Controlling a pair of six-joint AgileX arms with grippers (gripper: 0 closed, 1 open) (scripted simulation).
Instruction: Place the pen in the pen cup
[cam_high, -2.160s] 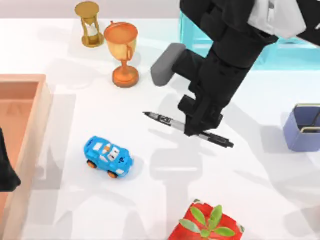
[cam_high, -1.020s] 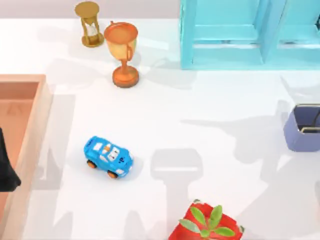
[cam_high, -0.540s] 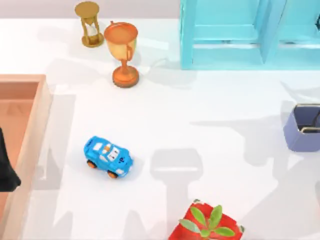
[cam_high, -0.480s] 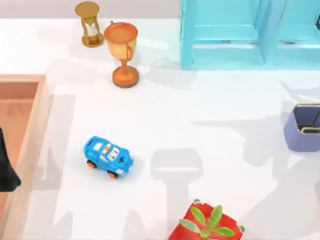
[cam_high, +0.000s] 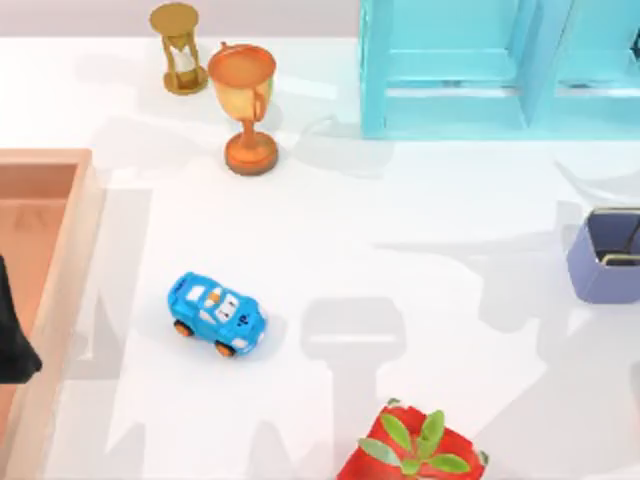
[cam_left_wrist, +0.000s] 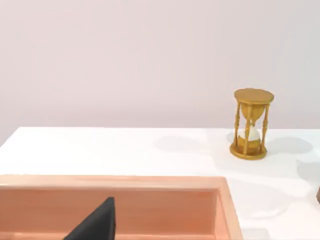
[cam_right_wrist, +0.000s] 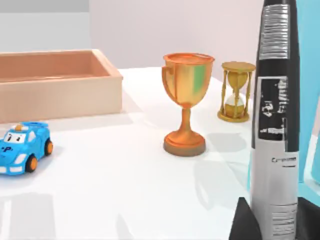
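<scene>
Up in my right gripper (cam_right_wrist: 272, 220): slim black marker pen (cam_right_wrist: 275, 115) pinched upright | small square lavender-blue pen cup (cam_high: 606, 256) at 3 o'clock, no pen inside | left arm parked, can't tell fingers | carry and drop remain, I reckon

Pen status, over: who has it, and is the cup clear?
Right hand shut on pen, lifted. Pen cup at table's right edge, open top unblocked. Left hand parked over tan tray.

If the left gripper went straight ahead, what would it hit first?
Likely the far wall of the peach tray, over which the left gripper is parked. The hourglass stands farther beyond. Depth is unclear. The right gripper holds the pen.
</scene>
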